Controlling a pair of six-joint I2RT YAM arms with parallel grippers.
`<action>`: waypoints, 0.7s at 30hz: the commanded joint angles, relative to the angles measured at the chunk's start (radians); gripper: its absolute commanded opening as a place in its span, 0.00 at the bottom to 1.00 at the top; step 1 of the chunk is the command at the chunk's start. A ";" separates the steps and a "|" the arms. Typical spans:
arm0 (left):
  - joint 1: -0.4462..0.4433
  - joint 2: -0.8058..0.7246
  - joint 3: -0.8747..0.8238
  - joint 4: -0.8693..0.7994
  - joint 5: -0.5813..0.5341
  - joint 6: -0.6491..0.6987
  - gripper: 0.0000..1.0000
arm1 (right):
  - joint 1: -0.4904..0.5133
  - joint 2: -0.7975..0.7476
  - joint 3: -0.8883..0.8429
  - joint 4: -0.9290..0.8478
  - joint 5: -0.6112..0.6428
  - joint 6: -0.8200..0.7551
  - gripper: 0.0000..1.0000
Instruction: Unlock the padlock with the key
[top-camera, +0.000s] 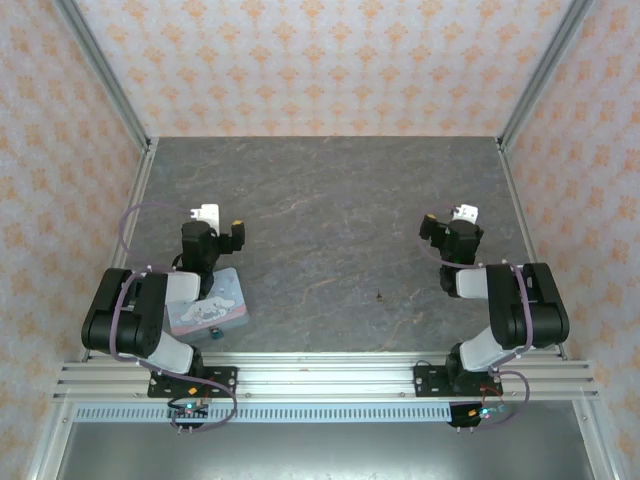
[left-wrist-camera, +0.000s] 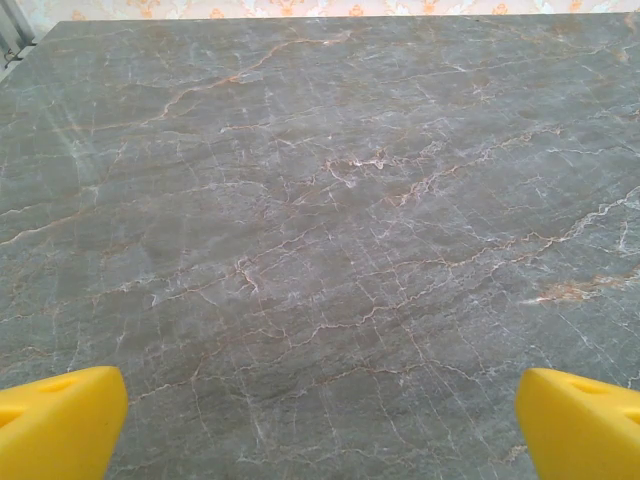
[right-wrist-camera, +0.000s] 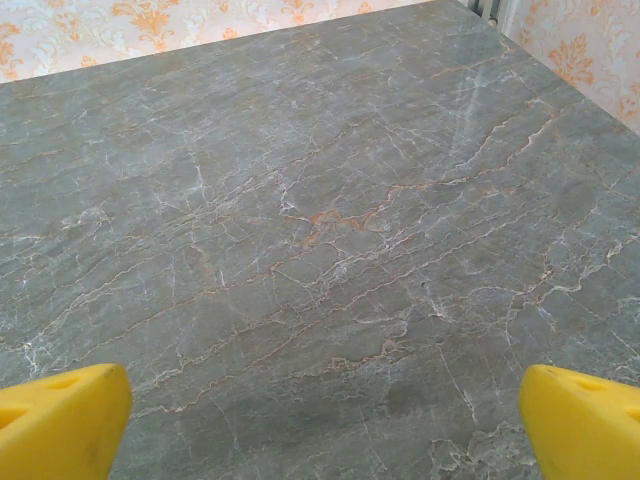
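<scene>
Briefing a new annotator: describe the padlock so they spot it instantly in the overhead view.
Find the left arm at the near edge of the grey stone table; a pastel pink-and-blue tin lies partly under it. The padlock sits at the tin's near edge: a tiny teal speck, far smaller than the tin.

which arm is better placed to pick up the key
Right, likely: the key lies on bare table nearer the right gripper, whose jaws stand open; the padlock sits by the left arm.
</scene>
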 joint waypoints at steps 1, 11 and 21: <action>0.003 -0.010 0.004 0.022 -0.010 0.014 1.00 | -0.005 -0.008 0.005 0.004 -0.011 -0.007 0.99; 0.004 -0.008 0.013 0.011 -0.021 0.008 1.00 | -0.005 -0.008 0.004 0.004 -0.010 -0.007 0.99; 0.008 -0.005 0.034 -0.026 -0.081 -0.023 1.00 | -0.005 -0.006 0.009 -0.001 -0.010 -0.005 0.99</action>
